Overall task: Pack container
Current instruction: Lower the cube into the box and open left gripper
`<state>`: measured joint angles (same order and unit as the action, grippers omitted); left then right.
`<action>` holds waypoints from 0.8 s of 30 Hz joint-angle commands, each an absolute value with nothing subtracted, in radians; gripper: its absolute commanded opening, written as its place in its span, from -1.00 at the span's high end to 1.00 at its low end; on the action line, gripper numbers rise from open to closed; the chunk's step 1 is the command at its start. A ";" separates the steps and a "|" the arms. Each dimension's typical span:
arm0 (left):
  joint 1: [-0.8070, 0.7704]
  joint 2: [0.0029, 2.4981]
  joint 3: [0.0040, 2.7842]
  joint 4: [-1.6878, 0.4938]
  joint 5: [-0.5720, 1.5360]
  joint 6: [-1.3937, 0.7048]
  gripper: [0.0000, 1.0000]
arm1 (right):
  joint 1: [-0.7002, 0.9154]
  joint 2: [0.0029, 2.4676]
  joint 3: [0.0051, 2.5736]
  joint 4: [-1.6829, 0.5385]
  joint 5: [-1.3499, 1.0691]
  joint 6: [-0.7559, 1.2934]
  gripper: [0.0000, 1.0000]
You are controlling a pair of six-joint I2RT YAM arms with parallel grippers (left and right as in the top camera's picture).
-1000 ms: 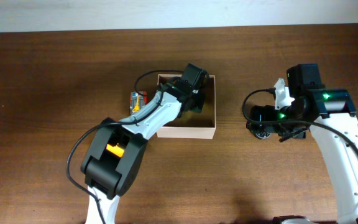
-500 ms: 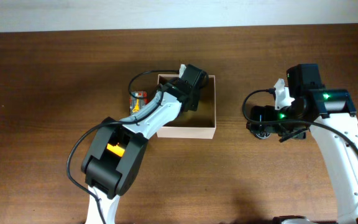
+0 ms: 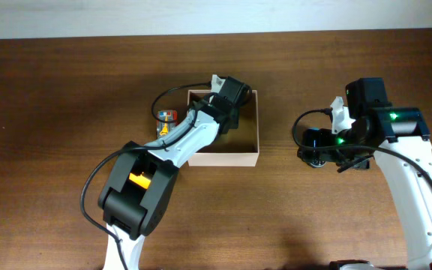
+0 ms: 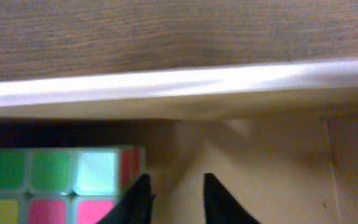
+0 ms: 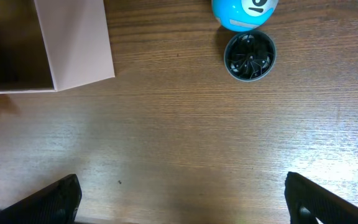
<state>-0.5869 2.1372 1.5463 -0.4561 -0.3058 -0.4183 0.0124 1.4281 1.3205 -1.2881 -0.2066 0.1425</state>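
L pincer [image 4: 174, 186]: fingers are set narrowly apart, nothing held betw. them. Puzzle cube [image 4: 55, 186] is seen just beside one fingertip. Beyond tips, tan inner corner and white rim of container [image 4: 229, 78] are seen, then wood desk [image 4: 166, 31]. R pincer [image 5: 180, 180]: spread wide, empty, held over desk. Farther off, dark round pot [image 5: 249, 56] and blue ball [image 5: 244, 11] are seen side by side. Overhead: container is located mid-desk, cube just inside its L wall.
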 commanded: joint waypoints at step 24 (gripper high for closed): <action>-0.250 1.875 1.678 -1.008 -0.041 -0.184 -0.99 | 0.004 1.432 1.328 -1.291 -0.201 0.138 -0.97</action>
<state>-0.3279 1.7794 1.7203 -1.0073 -0.1902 -0.1978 0.0124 1.4281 1.3205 -1.2903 -0.2066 0.1425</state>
